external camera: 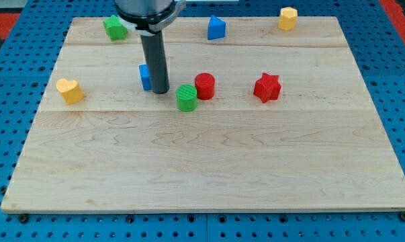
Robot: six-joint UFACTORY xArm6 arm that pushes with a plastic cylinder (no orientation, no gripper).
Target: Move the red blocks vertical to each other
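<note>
Standing straight up and down, the dark rod comes in from the top of the frame, a bit left of the middle. This arm has no gripper, so nothing opens, shuts or pinches; it only has my tip. My tip rests on the worktop. It sits right against a blue block that peeks out on the rod's left side. The rod hides most of that block, so I cannot tell its shape. Just to the right of my tip is a green round block with stripes on top. My tip does not seem to touch it.

The red round block sits next to the green one, on its upper right, and the two look like they touch. The red star block is farther right, well apart from the round red one. Both red blocks lie side by side at about the same height in the frame.

The worktop is a pale wooden board on a blue base full of little holes. At the upper left is a green block. At the top middle is a blue block with a pointed top. At the upper right is a yellow block. On the left side is a yellow heart block.
</note>
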